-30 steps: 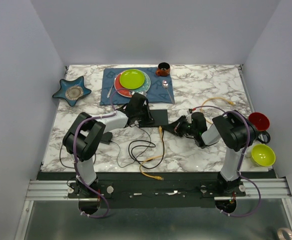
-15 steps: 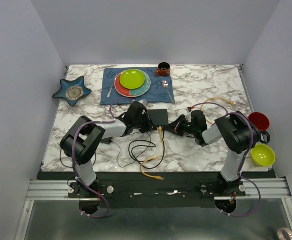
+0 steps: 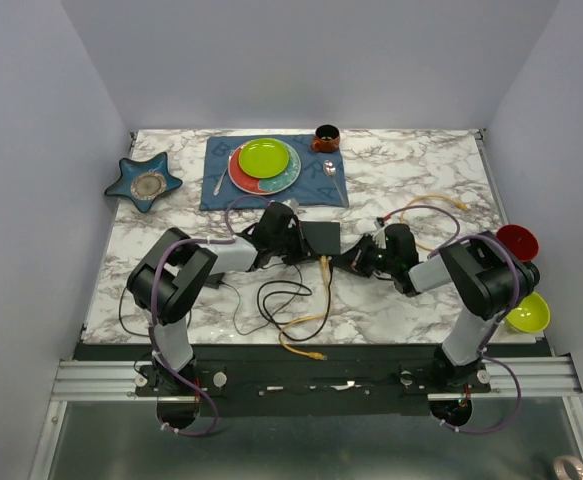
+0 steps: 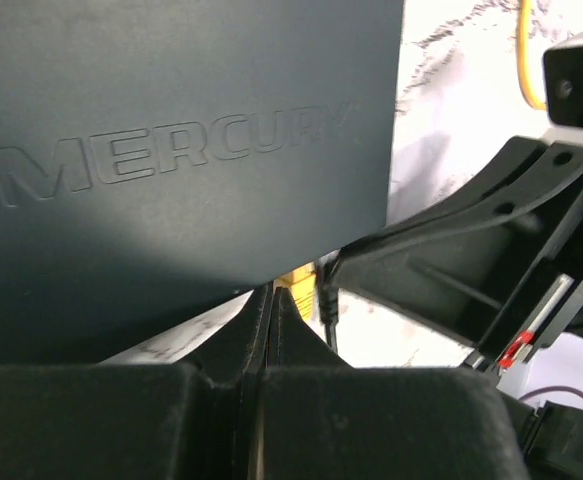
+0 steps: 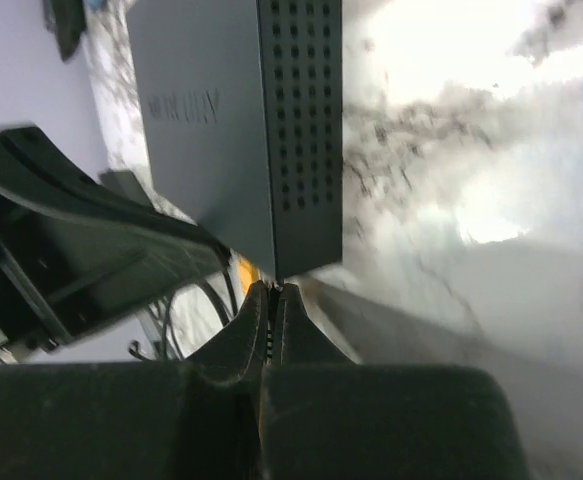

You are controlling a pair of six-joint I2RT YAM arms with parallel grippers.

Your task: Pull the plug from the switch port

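The switch [image 3: 321, 235] is a flat black box lying mid-table; it also fills the upper left of the left wrist view [image 4: 171, 140] and shows its vented side in the right wrist view [image 5: 241, 130]. A yellow plug [image 3: 323, 263] sits in its near edge, and shows as a yellow sliver [image 4: 299, 285] [image 5: 243, 270] in both wrist views. My left gripper [image 3: 304, 254] [image 4: 271, 295] is shut and empty, its tips at the near edge just left of the plug. Shut on the black cord's end, my right gripper [image 3: 339, 259] [image 5: 273, 292] is at the switch's near right corner.
The yellow cable [image 3: 306, 325] and a thin black cord [image 3: 276, 297] loop toward the near edge. A blue mat with stacked plates [image 3: 263, 158], a cup [image 3: 326, 137] and a star dish [image 3: 144, 181] lie behind. Red [image 3: 517, 240] and green [image 3: 526, 310] bowls stand far right.
My left gripper has come off the switch's top and moved down to its near edge. My right gripper has shifted slightly nearer, toward the corner. Both stayed shut.
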